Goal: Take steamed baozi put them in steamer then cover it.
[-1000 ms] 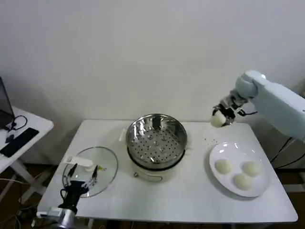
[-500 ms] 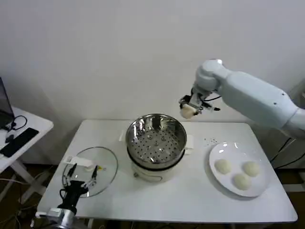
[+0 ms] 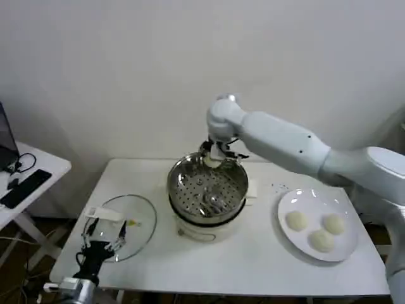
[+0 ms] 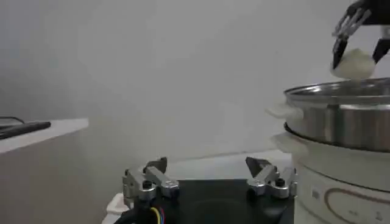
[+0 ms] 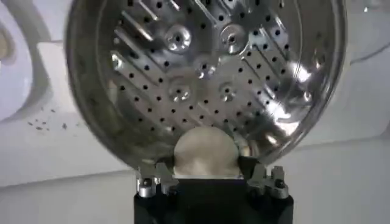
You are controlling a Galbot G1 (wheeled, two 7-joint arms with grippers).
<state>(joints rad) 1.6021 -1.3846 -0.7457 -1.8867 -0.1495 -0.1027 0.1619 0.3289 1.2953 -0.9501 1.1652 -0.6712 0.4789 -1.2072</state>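
Clearly the baozi (image 5: 205, 152) is soft, light dough that would dent under a hard squeeze, so the right gripper (image 3: 215, 156) pinches it across its round sides, just above the far rim of the steel steamer basket (image 3: 207, 183). Three more buns (image 3: 317, 229) sit on the white plate (image 3: 286, 201); the left gripper (image 4: 209, 182) waits with fingers spread beside the glass lid (image 3: 140, 218).

The steamer (image 3: 207, 187) is looking like shiny perforated stainless steel on a glossy white base. Left of it, the cover (image 3: 121, 225) is showing clear glass. The baozi (image 5: 204, 152) over the steamer is looking matt, smooth dough, and the plate (image 3: 346, 248) right of it glossy white.
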